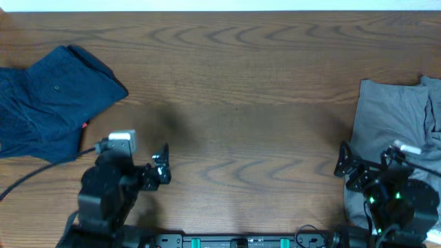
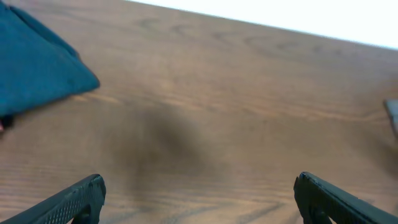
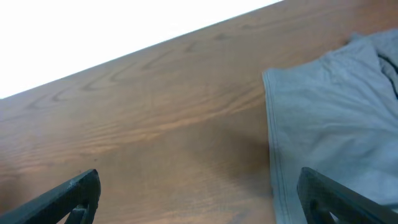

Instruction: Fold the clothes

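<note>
The left tool stands with its two fingers spread wide apart and nothing between them, only bare wood of the bench below the gap. Ahead of this tool and off to its left lies the dark blue garment, bunched and uneven. One rounded corner of it points toward the middle of the bench, well apart from the fingers. A black cable trails from the left arm just beside the garment's near edge.

The right tool is likewise spread, its fingers holding nothing. Its tips sit over either side of the straight, stitched hem of the grey garment. That garment spreads ahead of the tool and to its right, mostly flat with soft creases, and the right arm hangs over its near part. The two garments are well apart, with open wood between the tools.
</note>
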Action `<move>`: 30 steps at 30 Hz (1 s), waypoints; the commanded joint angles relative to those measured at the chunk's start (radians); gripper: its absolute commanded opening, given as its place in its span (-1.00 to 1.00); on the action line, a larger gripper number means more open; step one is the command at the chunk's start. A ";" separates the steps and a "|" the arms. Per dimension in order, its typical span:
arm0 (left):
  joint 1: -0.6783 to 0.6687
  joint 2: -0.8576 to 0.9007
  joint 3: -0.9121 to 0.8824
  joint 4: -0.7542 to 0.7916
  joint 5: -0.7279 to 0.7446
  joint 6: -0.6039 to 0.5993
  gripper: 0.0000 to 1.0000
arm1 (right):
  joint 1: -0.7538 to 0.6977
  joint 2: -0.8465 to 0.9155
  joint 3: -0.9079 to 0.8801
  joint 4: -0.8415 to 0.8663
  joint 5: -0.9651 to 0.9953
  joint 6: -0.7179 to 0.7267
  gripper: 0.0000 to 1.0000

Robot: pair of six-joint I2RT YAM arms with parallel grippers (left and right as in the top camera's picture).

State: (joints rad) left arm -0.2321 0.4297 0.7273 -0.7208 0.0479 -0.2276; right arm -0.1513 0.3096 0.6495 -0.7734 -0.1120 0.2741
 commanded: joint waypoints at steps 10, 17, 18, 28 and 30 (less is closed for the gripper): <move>-0.003 -0.024 -0.006 -0.005 -0.014 0.013 0.96 | 0.008 -0.013 -0.016 -0.168 0.018 -0.002 0.99; -0.003 -0.024 -0.006 -0.005 -0.014 0.013 0.96 | 0.008 -0.013 -0.016 -0.295 0.018 -0.002 0.99; -0.003 -0.024 -0.006 -0.005 -0.014 0.013 0.96 | 0.008 -0.013 -0.016 -0.312 0.018 -0.002 0.98; -0.003 -0.024 -0.006 -0.005 -0.014 0.013 0.96 | 0.008 -0.043 -0.032 -0.336 0.018 0.003 0.98; -0.003 -0.024 -0.006 -0.005 -0.014 0.013 0.96 | 0.008 -0.063 -0.053 -0.324 0.014 0.002 0.98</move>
State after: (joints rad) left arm -0.2321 0.4057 0.7269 -0.7261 0.0448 -0.2276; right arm -0.1513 0.2737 0.6235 -1.1030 -0.1001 0.2741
